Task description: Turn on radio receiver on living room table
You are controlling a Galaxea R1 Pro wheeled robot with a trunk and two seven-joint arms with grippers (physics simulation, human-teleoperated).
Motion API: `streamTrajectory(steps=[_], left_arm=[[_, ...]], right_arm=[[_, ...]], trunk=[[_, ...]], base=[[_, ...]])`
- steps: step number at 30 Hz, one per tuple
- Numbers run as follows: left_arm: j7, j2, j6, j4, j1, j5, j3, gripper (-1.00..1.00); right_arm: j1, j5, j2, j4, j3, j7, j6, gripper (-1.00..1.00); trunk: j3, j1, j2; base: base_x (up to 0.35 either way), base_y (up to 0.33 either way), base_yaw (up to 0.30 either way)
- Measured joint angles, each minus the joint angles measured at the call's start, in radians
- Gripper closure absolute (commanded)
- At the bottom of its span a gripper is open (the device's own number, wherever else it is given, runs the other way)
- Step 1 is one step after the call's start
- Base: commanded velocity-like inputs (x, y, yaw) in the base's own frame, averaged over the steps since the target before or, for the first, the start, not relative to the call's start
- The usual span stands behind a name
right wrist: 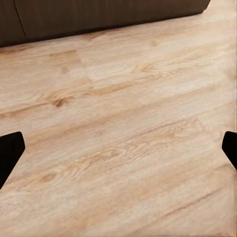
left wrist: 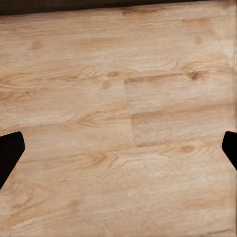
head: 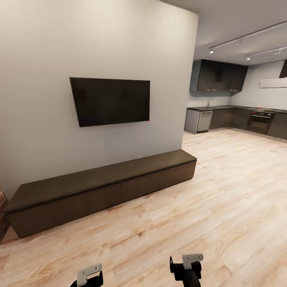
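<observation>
A living room with a light wood plank floor (head: pixel 223 199) opens at the far right onto a dark kitchen; a plain pale wall (head: pixel 48 48) carries a black flat television (head: pixel 111 100), its screen dark, with a small red light at its lower right corner; no brand or writing can be read on it. Below it, against the wall, runs a long dark-brown TV bench (head: pixel 99 181), its top bare from the left end to the right corner; a sliver of red brick (head: pixel 2 203) shows just beyond the bench's left end. In the kitchen, dark wall cabinets (head: pixel 218 75) hang over a counter with a steel-fronted dishwasher (head: pixel 204 121) and a black oven (head: pixel 261 120); track lights (head: pixel 247 42) line the ceiling; nothing there is legible. At the lower edge of the head view sit the left gripper (head: pixel 90 275) and right gripper (head: pixel 190 265), each black with a white bracket, over the planks; in the left wrist view the left gripper (left wrist: pixel 118 148) has its dark fingertips (left wrist: pixel 10 148) at opposite edges, spread wide and holding nothing, above bare floor; the right gripper (right wrist: pixel 118 148) likewise stands wide apart and empty, fingertips (right wrist: pixel 10 150) over planks with the bench's dark front beyond.
</observation>
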Motion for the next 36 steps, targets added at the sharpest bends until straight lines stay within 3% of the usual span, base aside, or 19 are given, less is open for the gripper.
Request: streamTrajectory(steps=[36], left_arm=[[0.0, -0.001, 0.0, 0.001, 0.0, 0.0, 0.0, -1.0]], right_arm=[[0.0, 0.0, 0.0, 0.001, 0.0, 0.0, 0.0, -1.0]], trunk=[[0.0, 0.0, 0.0]], base=[[0.0, 0.0, -0.284]])
